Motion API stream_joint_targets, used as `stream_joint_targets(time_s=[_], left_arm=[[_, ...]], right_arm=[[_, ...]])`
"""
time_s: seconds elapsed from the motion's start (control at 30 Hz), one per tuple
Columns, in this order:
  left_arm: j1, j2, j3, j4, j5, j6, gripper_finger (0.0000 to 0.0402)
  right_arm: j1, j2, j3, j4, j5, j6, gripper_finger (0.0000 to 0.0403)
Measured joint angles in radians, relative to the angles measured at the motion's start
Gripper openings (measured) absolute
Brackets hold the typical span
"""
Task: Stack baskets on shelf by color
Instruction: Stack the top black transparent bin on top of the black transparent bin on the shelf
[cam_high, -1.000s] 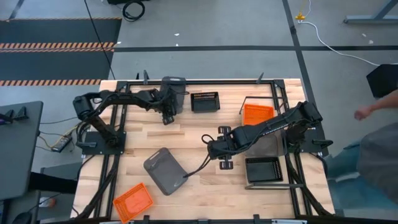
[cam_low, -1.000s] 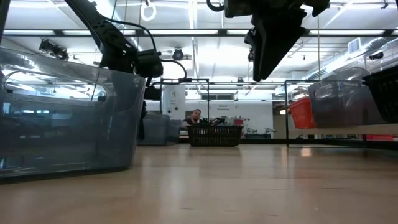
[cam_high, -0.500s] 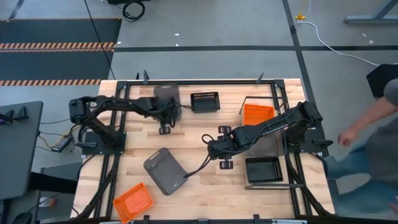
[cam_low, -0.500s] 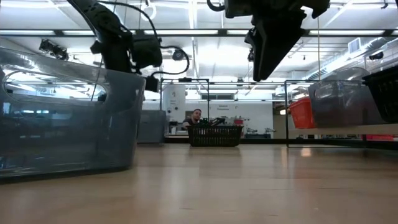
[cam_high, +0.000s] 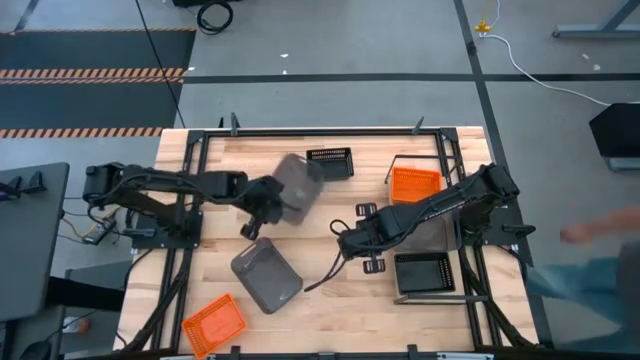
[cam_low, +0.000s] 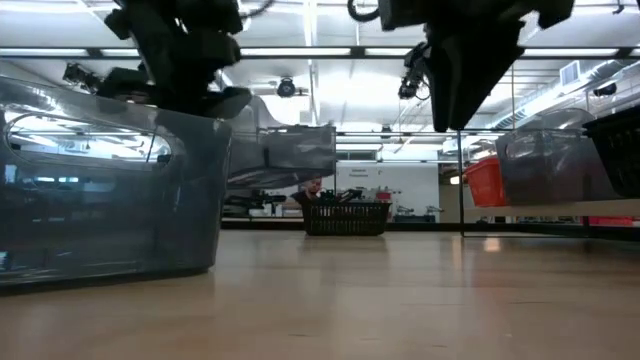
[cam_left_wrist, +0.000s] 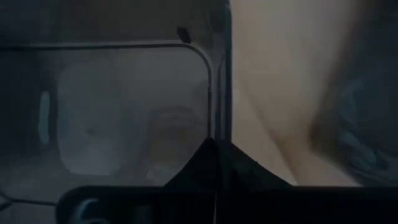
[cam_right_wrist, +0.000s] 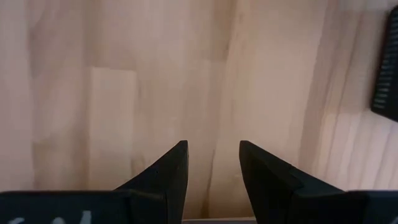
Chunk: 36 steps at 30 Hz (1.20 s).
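The left gripper (cam_high: 262, 203) stood over the middle of the butcher-block wooden counter (cam_high: 330, 290), its jaws closed on the rim of a solid dark grey rectangular plastic basket (cam_high: 295, 184). In the low view that basket (cam_low: 290, 150) hung clear of the counter surface, tilted. The left wrist view showed the two dark fingertips (cam_left_wrist: 214, 163) pressed together over the basket's edge (cam_left_wrist: 214, 93).

The right gripper (cam_high: 345, 243) hovered over bare counter near the centre, just right of the left one. Its jaws stood apart with nothing between them; the right wrist view showed only wood grain between the fingers (cam_right_wrist: 171, 171).

A second solid dark grey plastic basket (cam_high: 266, 275) lay on the counter in front of the left gripper, turned at an angle. A bright orange plastic basket (cam_high: 214, 324) sat at the near left corner of the counter. A black slatted plastic basket (cam_high: 330, 163) rested near the far edge, just beyond the held basket.

The light wooden shelf with a thin dark metal frame (cam_high: 440, 296) occupied the right side of the counter. Another orange basket (cam_high: 414, 183) sat at its far end, and a second black slatted basket (cam_high: 424, 272) sat at its near end. A further grey basket between them was partly hidden by the right arm.

A blurred person (cam_high: 590, 260) appeared beyond the right edge of the counter.
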Motion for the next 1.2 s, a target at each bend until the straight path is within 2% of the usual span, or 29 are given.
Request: stream_joint_targets(time_s=[0.13, 0.2, 0.4, 0.6, 0.73, 1.2], left_arm=[[-0.070, -0.003, 0.000, -0.005, 0.016, 0.196, 0.0005], [-0.092, 0.000, 0.000, 0.018, 0.020, 0.239, 0.0005], [-0.102, 0.010, 0.000, 0.074, 0.097, 0.243, 0.0005], [-0.129, 0.010, 0.000, 0.079, 0.109, 0.246, 0.0006], [-0.155, 0.010, 0.000, 0.092, 0.109, 0.245, 0.0005], [-0.182, 0.043, -0.006, 0.094, 0.084, 0.218, 0.0005]], right_arm=[[0.031, -0.026, 0.017, 0.004, 0.000, 0.002, 0.0151], [0.051, -0.039, 0.037, 0.021, 0.000, -0.006, 0.0151], [0.090, -0.057, 0.089, 0.181, 0.027, -0.193, 0.0151], [0.089, -0.032, 0.096, 0.320, 0.041, -0.375, 0.0151], [0.064, 0.007, 0.095, 0.346, 0.064, -0.453, 0.0151], [0.005, 0.057, 0.095, 0.493, 0.076, -0.574, 0.0151]])
